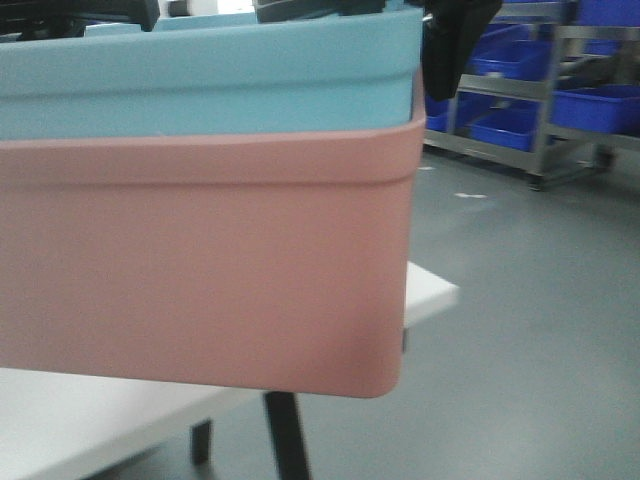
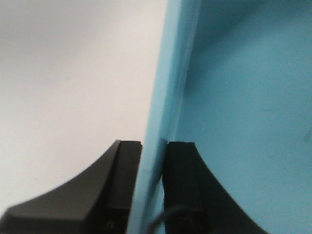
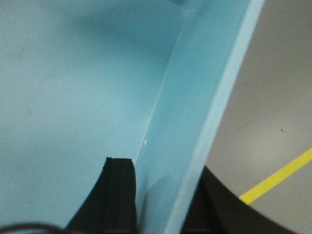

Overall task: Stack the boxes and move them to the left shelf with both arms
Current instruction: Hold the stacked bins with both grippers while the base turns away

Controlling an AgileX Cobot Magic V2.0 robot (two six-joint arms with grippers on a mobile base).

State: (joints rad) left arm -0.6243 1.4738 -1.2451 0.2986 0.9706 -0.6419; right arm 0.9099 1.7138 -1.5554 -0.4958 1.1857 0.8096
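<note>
The left gripper (image 2: 153,146) is seen clamped on a side wall of the light blue bin (image 1: 200,90) – one black finger (image 2: 122,185) is pressed to the outer face and the other to the inner face, with the thin wall pinched between them. Beyond that wall, to the left, only a pale blurred surface (image 2: 68,87) is shown.

In the front view, the left and middle are filled by the two bins. The light blue bin is nested inside the salmon pink bin (image 1: 200,260), its rim standing above the pink rim. The stack is held over a white table (image 1: 60,420), whose dark leg (image 1: 286,435) is seen below; whether the pink base touches the tabletop cannot be told.

At the blue bin's right end, the right gripper (image 3: 163,180) is closed on the opposite wall – one finger (image 3: 119,195) is set inside the bin and the other outside. A black part of the right arm (image 1: 455,40) is seen above that corner. Further right, grey floor (image 1: 520,330) is shown, and at the far right a steel rack (image 1: 545,110) loaded with dark blue bins (image 1: 595,105) is seen, well apart from the stack.
</note>
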